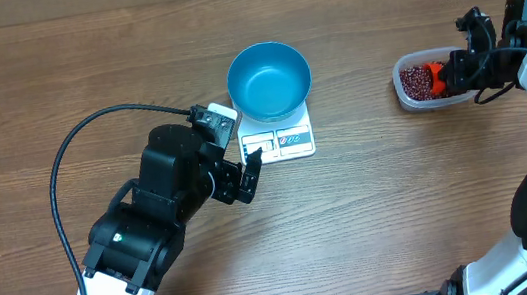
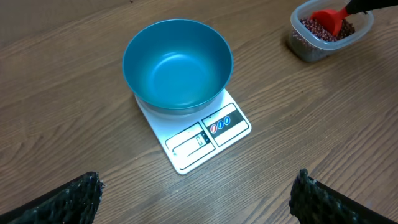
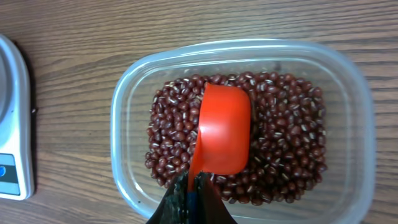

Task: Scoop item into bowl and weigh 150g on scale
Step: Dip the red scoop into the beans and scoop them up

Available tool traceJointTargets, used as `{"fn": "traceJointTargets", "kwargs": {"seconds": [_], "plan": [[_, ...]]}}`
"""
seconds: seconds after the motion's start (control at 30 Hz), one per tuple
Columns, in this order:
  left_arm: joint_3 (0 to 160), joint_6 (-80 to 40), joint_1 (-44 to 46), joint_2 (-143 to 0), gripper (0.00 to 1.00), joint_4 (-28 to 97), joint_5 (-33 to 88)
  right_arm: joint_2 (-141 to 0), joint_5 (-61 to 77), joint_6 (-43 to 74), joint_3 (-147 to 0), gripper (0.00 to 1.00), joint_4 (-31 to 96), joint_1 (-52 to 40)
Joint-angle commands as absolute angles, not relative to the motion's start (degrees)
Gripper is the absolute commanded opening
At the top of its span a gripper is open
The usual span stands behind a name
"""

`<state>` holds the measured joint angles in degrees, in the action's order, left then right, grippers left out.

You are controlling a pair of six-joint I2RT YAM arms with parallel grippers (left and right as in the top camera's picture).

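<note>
The beans (image 3: 280,143) lie in a clear plastic tub (image 3: 124,124) with rounded corners, near the right edge of the table (image 1: 33,75). Their layer stops short of the tub's wall on every side, leaving a clear band of bare plastic floor, widest along the right wall. The rim stands above the beans all the way round.

The beans are small, oval and dark red-brown, many with a pale mark on one side, and they are packed closely.

An orange scoop (image 3: 224,130) rests on the beans left of centre. Its cup points toward the far wall and its handle runs back to the right claw (image 3: 193,196). That claw is pressed together, pinching the handle just over the near rim.

A strip of bare wood separates the tub from the white scale (image 1: 288,142), which sits well to its left. The blue bowl (image 1: 269,78) stands on the scale's back part, overhanging its back and left edges. It leaves the front strip, with display and label, uncovered. The bowl's inside shows plain blue to the bottom.

The left claw (image 1: 245,175) hangs just in front of the scale's left corner. Its fingers are spread wide and it holds nothing. Open table stretches out to its left and beyond the bowl.
</note>
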<state>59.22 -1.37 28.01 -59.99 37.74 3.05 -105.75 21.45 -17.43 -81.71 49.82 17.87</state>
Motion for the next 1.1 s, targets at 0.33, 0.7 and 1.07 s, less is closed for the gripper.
{"fn": "traceJointTargets", "kwargs": {"seconds": [0.33,0.7,1.07], "plan": [[59.1,-1.9,27.7,-59.2,1.0,37.7,3.9,-106.7,25.6,-18.5,-80.9,0.04,51.8,17.7],[59.1,-1.9,27.7,-59.2,0.99,37.7,3.9,-106.7,28.8,-18.5,-80.9,0.04,52.6,17.7],[59.1,-1.9,27.7,-59.2,0.99,37.7,3.9,-107.6,30.2,-18.5,-80.9,0.04,53.0,17.8]]}}
